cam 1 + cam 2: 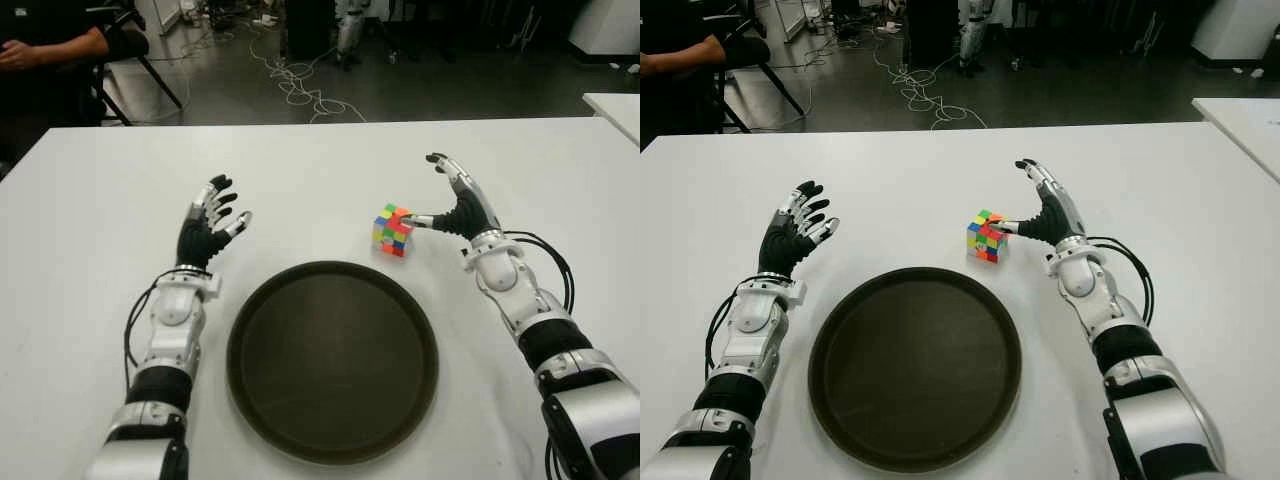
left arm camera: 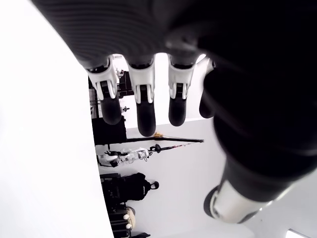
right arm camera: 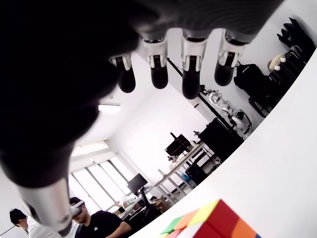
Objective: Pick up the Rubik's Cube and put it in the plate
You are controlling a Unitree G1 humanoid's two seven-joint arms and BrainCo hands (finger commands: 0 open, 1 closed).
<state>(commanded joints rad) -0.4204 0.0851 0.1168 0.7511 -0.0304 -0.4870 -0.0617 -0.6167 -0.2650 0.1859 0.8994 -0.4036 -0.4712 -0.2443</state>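
The Rubik's Cube (image 1: 393, 230) stands on the white table (image 1: 320, 170), just beyond the far right rim of the dark round plate (image 1: 332, 360). My right hand (image 1: 455, 200) is beside the cube on its right, fingers spread, with the thumb tip above the cube, clear of it. In the right wrist view the fingers (image 3: 193, 74) stretch out straight above the cube (image 3: 208, 225) and hold nothing. My left hand (image 1: 210, 225) shows left of the plate with its fingers (image 2: 143, 106) open and nothing in them.
A seated person's arm (image 1: 55, 45) shows at the far left beyond the table. Cables (image 1: 300, 85) lie on the dark floor behind. Another white table's corner (image 1: 615, 105) is at the right edge.
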